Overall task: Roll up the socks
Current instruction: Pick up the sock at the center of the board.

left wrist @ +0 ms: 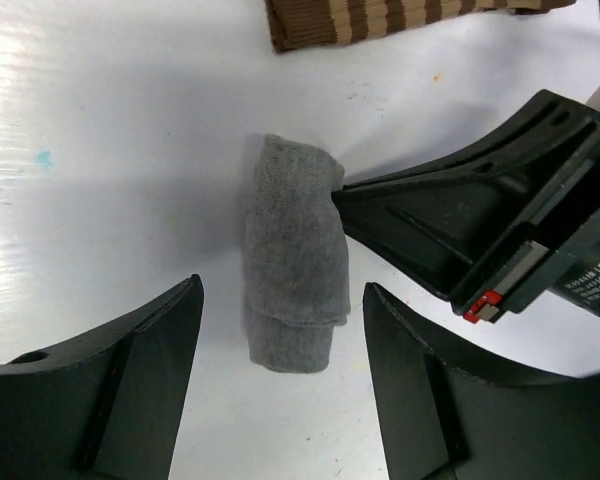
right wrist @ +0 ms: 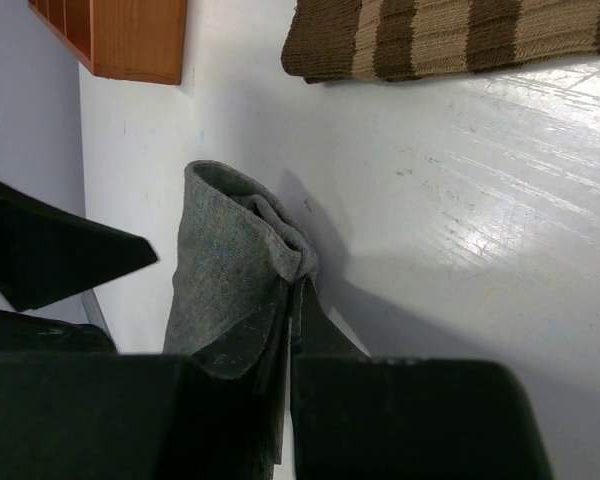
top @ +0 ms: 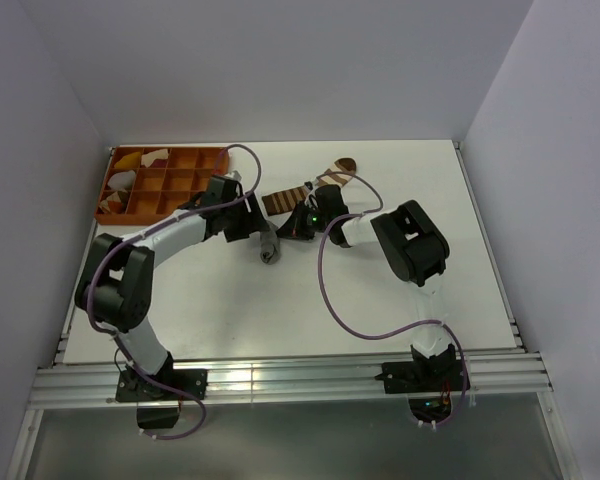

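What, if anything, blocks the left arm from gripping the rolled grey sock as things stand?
Little, so probably yes: the open left pincer straddles the grey sock, one finger on each side. Only the right pincer, shut on the sock's edge, crowds one finger.

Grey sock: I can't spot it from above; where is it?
In the left wrist view the rolled grey sock lies between the fingers of the open left claw, the right claw pinching its edge, the brown striped sock just beyond.

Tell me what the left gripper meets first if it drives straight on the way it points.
Most likely the grey sock, lying rolled between the open fingers of the left gripper; then the table beneath it. Depth is hard to judge here.
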{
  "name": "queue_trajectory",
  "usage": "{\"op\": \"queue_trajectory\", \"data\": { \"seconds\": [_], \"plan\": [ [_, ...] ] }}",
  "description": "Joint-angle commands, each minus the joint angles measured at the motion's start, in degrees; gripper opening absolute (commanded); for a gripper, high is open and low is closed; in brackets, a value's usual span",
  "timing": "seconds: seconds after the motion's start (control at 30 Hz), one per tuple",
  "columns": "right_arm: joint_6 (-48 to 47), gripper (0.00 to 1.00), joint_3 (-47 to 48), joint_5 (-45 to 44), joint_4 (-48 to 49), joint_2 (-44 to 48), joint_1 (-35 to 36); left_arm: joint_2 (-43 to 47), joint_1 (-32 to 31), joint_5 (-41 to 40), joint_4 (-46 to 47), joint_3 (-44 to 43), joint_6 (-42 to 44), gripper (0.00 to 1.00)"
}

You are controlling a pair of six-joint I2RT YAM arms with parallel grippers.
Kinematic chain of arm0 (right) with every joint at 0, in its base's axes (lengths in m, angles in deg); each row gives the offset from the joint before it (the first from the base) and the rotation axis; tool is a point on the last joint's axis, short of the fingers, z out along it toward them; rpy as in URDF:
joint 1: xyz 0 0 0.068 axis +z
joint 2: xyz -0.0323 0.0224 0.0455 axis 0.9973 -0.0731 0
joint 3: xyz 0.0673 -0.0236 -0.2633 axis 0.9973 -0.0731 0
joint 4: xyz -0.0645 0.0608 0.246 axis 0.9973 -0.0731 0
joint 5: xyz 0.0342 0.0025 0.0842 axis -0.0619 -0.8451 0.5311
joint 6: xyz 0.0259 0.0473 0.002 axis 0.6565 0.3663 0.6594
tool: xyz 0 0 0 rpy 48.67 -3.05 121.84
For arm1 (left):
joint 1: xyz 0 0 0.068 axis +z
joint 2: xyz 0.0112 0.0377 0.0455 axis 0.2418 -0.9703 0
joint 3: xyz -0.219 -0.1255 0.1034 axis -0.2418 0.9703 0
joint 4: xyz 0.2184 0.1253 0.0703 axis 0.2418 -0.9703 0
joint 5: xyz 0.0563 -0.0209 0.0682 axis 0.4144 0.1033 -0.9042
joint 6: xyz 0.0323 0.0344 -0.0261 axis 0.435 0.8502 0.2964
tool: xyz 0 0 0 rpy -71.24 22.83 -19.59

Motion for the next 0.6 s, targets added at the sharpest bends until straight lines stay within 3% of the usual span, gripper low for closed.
{"op": "queue_trajectory", "data": {
  "seconds": [0.0,0.13,0.57],
  "plan": [
    [-2.4,0.0,-0.5,-1.9,-4.1,1.1,0.8,-2.0,0.5,6.9,6.4,1.8,-3.3,0.69],
    [-2.6,0.0,-0.6,-2.1,-4.1,1.2,0.8,-4.2,1.7,11.5,10.4,3.8,-5.4,0.67],
    [-2.3,0.0,-0.8,-2.1,-3.6,1.1,0.8,-10.3,2.0,14.9,12.6,4.9,-5.7,0.64]
  ]
}}
